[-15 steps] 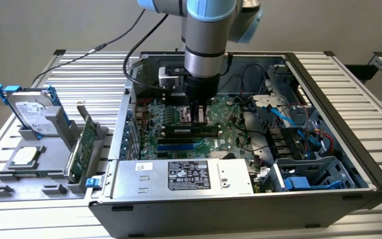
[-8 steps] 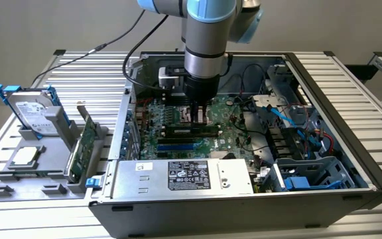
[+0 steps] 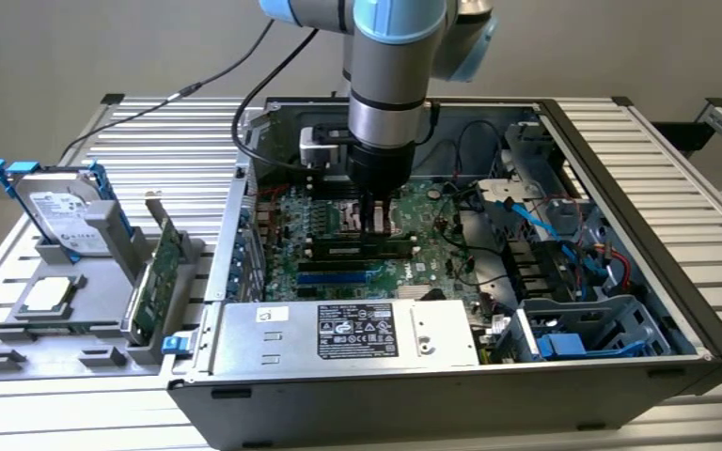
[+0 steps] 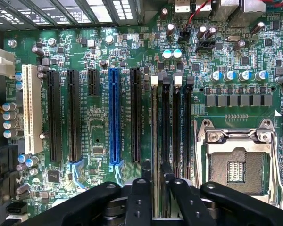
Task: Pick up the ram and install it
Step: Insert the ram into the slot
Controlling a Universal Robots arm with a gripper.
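Closest to the wrist camera, the black two-fingered gripper is reaching down over the green motherboard, its fingers standing a little apart rather than pinched together. Between them the ram, a long thin circuit-board stick seen edge-on, is standing upright in the outermost of four parallel memory slots. It is running straight away from the fingertips to the white latch at the slot's far end. The stick is lying nearer one finger than the other, and whether either pad is touching it cannot be told. Just beside it, three more black memory slots are lying parallel. On one side of these the square silver processor socket is sitting, and on the other a long blue expansion slot.

In the exterior view, a silver power-supply box is sitting at the near edge of the black computer case. Behind it the gripper is pointing straight down at the board under the grey robot arm. Well apart, at the exterior view's left, a grey parts holder is carrying a square silver processor chip, a green expansion card and a hard drive.
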